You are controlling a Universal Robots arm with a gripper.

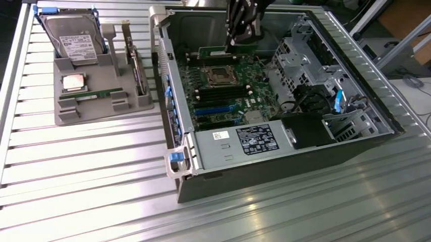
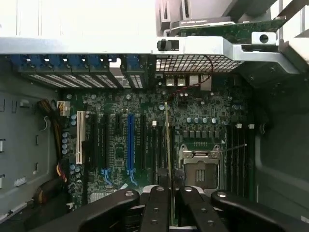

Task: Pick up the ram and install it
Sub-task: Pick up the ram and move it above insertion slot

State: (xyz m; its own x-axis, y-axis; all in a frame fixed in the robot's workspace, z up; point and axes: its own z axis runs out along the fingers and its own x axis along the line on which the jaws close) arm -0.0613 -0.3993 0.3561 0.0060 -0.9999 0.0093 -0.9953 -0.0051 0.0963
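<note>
Inside the open computer case (image 1: 176, 101), my gripper (image 1: 237, 43) hangs over the far end of the motherboard (image 1: 225, 93). It is shut on the ram (image 1: 213, 50), a thin green stick that juts out sideways beneath the fingers. In the wrist view the ram (image 2: 167, 140) shows edge-on as a narrow strip between the black fingers (image 2: 155, 208). It sits above the board, beside the empty processor socket (image 2: 200, 166). Long black memory slots (image 2: 239, 154) run on the socket's other side. A look-alike green stick (image 1: 94, 94) lies on the grey holder (image 1: 101, 108) outside the case.
The grey holder also carries a hard drive (image 1: 72, 43), a square silver processor (image 1: 74, 81) and an upright card (image 1: 136, 70). In the case there are a power supply (image 1: 253, 141), a metal drive cage (image 1: 296, 55), cables and a blue slot (image 2: 130, 140). The case walls stand close around the gripper.
</note>
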